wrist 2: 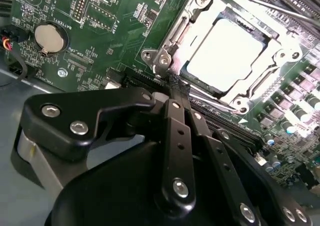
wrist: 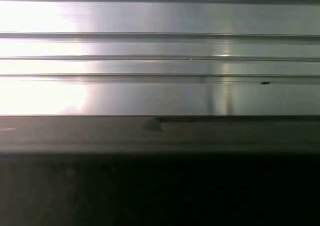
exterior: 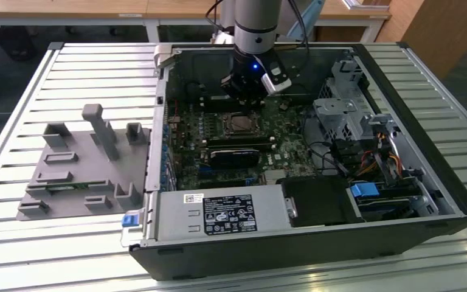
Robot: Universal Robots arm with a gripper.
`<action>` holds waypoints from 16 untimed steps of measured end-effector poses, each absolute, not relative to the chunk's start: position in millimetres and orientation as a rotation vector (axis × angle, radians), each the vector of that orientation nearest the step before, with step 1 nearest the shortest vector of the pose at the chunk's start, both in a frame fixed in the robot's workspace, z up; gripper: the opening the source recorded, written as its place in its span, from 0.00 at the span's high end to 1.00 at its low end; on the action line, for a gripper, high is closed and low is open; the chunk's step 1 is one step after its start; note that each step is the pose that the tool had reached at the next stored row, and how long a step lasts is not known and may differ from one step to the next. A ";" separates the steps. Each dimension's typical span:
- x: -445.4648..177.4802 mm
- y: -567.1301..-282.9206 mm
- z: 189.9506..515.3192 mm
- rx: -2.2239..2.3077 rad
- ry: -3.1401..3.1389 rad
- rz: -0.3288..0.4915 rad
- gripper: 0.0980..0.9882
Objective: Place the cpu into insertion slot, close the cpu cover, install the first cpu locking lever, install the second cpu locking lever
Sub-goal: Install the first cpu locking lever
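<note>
One arm works inside the open computer case [exterior: 396,140] on my counter [exterior: 22,73]. From left to right in the second wrist view: my end effector [wrist 2: 175,83], fingers closed and empty, then the cpu [wrist 2: 225,53] at two o'clock, seated in the insertion slot [wrist 2: 195,81] beneath the cpu cover [wrist 2: 270,51]. Locking levers are hard to make out.

Probably a lab: slatted aluminium bench [exterior: 428,91], open computer case [exterior: 298,243].
</note>
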State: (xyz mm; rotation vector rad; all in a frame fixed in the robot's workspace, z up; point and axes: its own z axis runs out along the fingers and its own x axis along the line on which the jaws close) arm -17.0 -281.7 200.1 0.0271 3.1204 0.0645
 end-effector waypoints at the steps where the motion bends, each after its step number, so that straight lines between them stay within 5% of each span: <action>1: -17.0 -281.7 200.4 0.027 3.120 0.065 0.99; 16: -17.1 -279.9 198.0 0.027 3.121 0.014 0.99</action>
